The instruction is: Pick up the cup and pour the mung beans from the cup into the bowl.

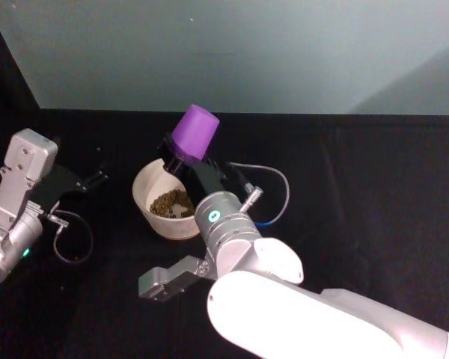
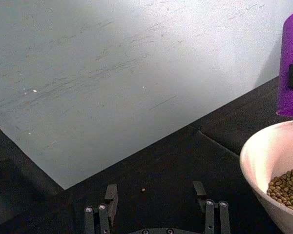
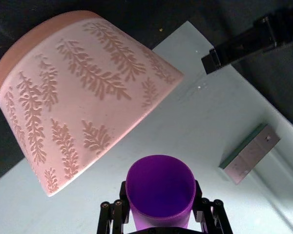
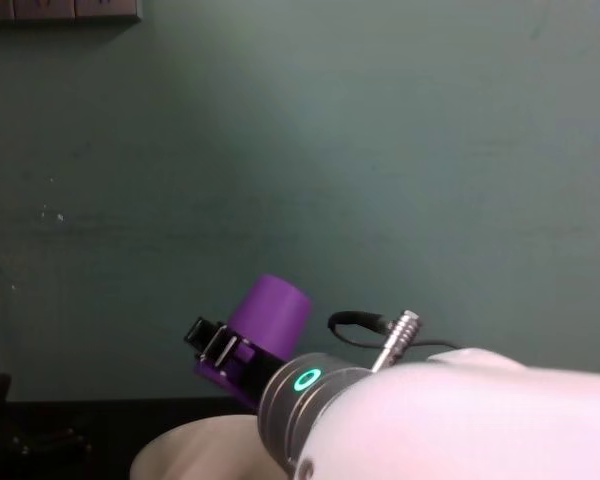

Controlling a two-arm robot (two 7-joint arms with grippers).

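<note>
While the left hand (image 2: 155, 195) lies released, the right hand (image 1: 185, 158) clasps the smooth tapered cup (image 1: 195, 130) upturned over the round bowl (image 1: 142, 196).

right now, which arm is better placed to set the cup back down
Right. The right tool grips the inverted purple cup above the cream bowl, where the mung beans already lie. The left tool sits open off to the bowl's left, holding nothing.
</note>
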